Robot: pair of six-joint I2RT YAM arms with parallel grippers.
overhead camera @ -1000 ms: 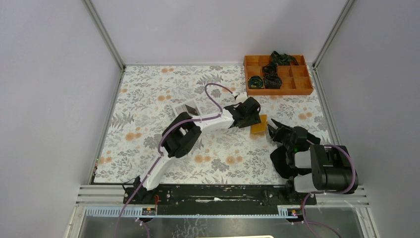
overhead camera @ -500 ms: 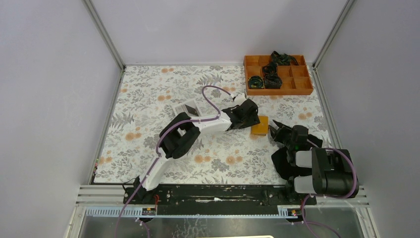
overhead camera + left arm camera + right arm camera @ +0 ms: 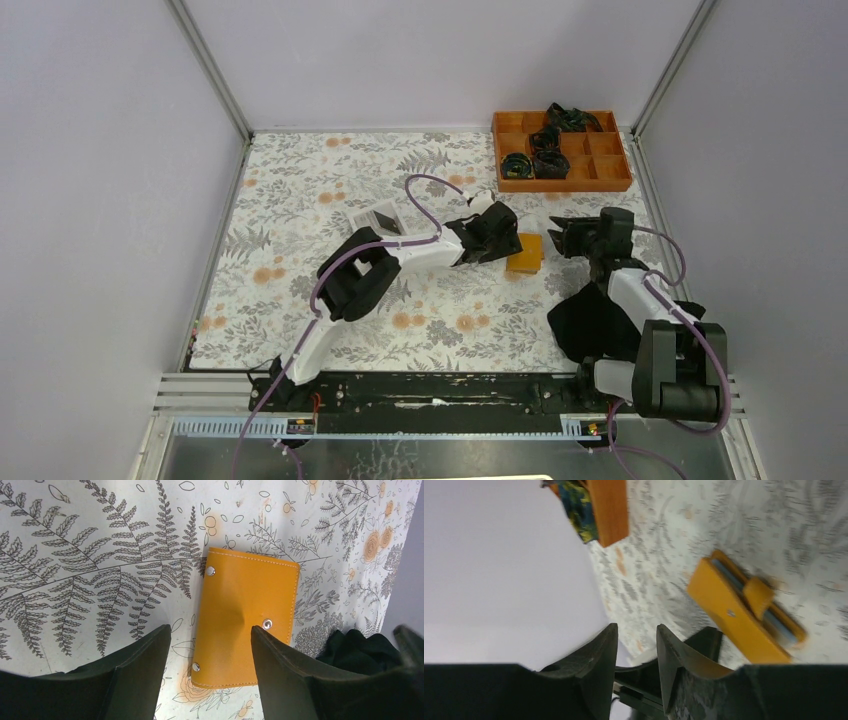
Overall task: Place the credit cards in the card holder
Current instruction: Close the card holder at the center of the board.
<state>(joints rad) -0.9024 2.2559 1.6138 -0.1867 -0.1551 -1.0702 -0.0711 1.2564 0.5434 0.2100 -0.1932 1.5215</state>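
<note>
The card holder [image 3: 247, 615] is an orange-tan wallet lying closed and flat on the floral table cover, also seen in the top view [image 3: 524, 254]. My left gripper [image 3: 211, 628] hovers open just above it, one finger over its near right corner and the other beside its left edge. It holds nothing. In the blurred right wrist view the card holder [image 3: 734, 615] shows pale grey-blue credit card edges [image 3: 781, 625] along its side, under a strap. My right gripper [image 3: 636, 627] is raised to the holder's right [image 3: 555, 233], its jaws apart and empty.
An orange compartment tray [image 3: 610, 175] with dark bundles stands at the back right. A white box [image 3: 375, 215] sits behind my left arm. A black cloth [image 3: 590, 320] lies by the right arm's base. Grey walls close in three sides.
My right arm has lifted and swung back, carrying its gripper up and away from the holder's right edge. My left gripper shifted slightly left. The holder stayed put.
</note>
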